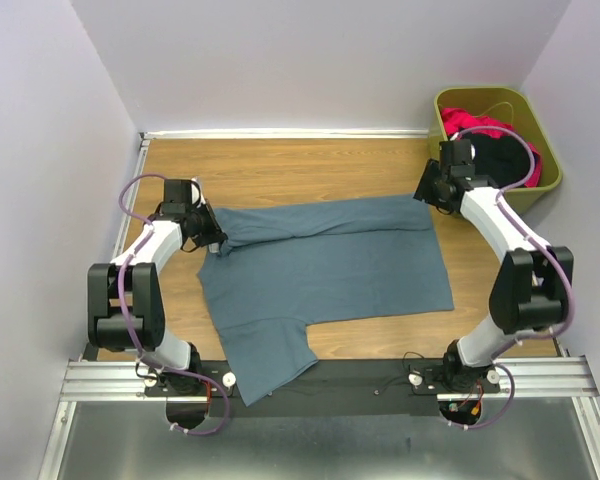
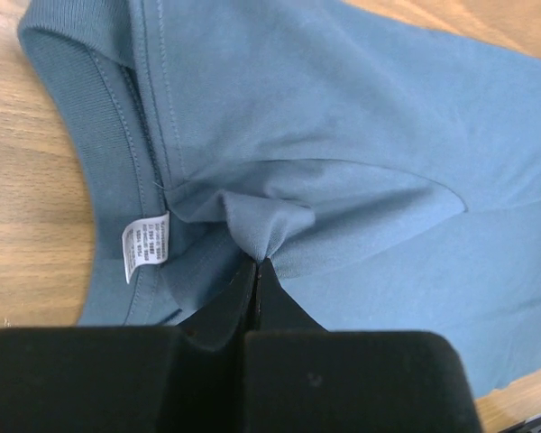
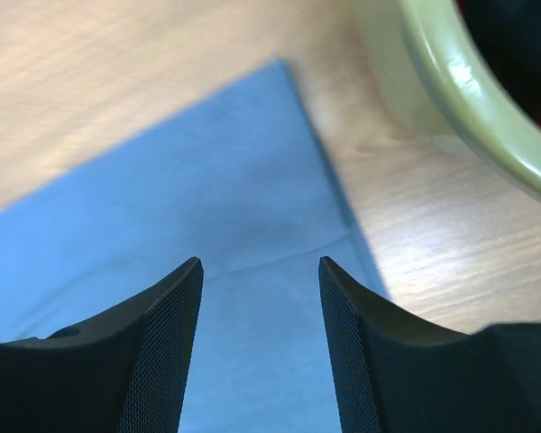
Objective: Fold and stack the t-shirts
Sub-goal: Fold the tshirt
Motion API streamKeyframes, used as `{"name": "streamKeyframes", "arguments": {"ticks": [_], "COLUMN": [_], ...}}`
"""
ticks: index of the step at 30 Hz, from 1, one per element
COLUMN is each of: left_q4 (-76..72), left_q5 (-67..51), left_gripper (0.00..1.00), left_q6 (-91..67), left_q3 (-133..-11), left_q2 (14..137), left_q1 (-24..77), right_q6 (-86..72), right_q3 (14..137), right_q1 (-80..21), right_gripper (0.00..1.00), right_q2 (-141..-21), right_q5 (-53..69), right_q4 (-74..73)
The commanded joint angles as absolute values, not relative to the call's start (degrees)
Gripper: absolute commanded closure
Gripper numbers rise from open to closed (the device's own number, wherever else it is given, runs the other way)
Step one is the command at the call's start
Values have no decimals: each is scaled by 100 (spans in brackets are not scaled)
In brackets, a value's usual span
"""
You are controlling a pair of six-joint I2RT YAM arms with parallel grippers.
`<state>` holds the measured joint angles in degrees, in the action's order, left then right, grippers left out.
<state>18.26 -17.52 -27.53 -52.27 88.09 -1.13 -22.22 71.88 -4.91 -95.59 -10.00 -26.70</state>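
Blue shirt [image 1: 330, 270] lies flat across the table [image 1: 280, 170], soft, light and floppy, left hand [image 2: 257, 266] pinching a bunched fold by the collar [image 2: 108, 135], right hand [image 3: 260, 263] spread over its far right corner, so hems and corners look the best holds.

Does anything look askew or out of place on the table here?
The blue t-shirt lies crooked: one sleeve hangs past the near table edge, and the left end effector pinches a puckered fold by the collar.
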Motion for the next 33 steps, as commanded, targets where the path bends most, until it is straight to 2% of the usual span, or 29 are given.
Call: {"name": "streamKeyframes", "arguments": {"ticks": [1,9,20,27,33], "left_q4": [1907,2074,1925,1697,1468], "left_q5": [-1846,-1749,-1723,-1626,-1485], "left_gripper": [100,100,100,100,100], "left_q6": [-2786,-2926,-3146,-3296,-3296], "left_q3": [-5194,-5098,-4378,-4140,-4429], "left_q2": [8359,7823,7453,7391,7672], "left_q1": [-158,-141,-27,-9,-26], "right_q6": [-2206,-2180,-1969,-1864,-1793], "right_q3": [7049,6671,6284,5994,5792], "right_q1": [-667,-1028,-1371,-1941,-2539], "right_gripper": [38,38,39,39,39], "right_q2": [-8984,-8719,-8640,-8736,-9087], "right_q5": [-282,263,834,1406,1881], "right_q4": [-2795,-2663,-2356,-1645,-723]}}
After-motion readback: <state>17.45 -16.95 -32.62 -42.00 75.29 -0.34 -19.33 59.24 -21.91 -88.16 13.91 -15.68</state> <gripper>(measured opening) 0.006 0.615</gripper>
